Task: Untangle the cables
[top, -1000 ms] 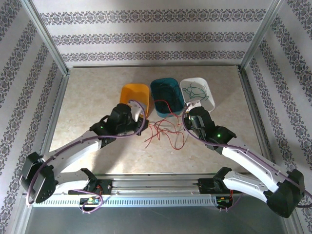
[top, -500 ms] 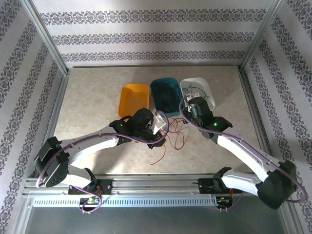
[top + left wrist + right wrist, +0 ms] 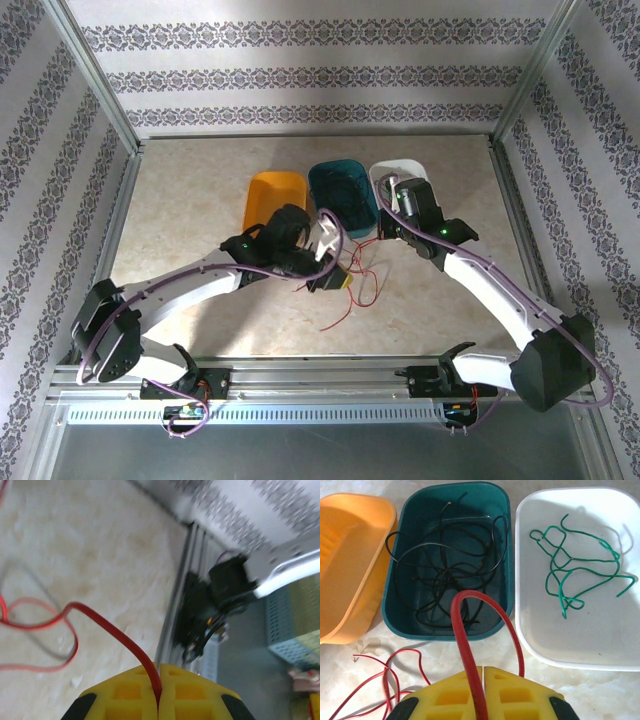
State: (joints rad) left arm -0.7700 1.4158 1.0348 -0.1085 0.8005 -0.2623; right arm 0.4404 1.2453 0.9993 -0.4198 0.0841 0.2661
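Observation:
Several thin red cables [image 3: 356, 286] lie in loose loops on the table in front of the bins. My left gripper [image 3: 340, 279] hangs over them, shut on a red cable [image 3: 102, 619] that runs out of its yellow fingertips [image 3: 135, 690]. My right gripper [image 3: 380, 234] is at the near edge of the teal and white bins, shut on a red cable [image 3: 463, 630] that arches up from its jaws [image 3: 483, 672]. Black cables [image 3: 445, 572] lie in the teal bin [image 3: 400, 615]. A green cable [image 3: 572, 575] lies in the white bin [image 3: 540, 635].
An orange bin [image 3: 275, 195] with nothing in it stands left of the teal bin [image 3: 342, 195] and the white bin [image 3: 381, 176]. The metal rail and an arm's base [image 3: 225, 587] mark the table's near edge. Frame posts and walls close in the sides.
The left gripper has swung right from the orange bin to the red tangle, holding a red cable. The right gripper has moved away toward the bins, pulling its red cable with it.

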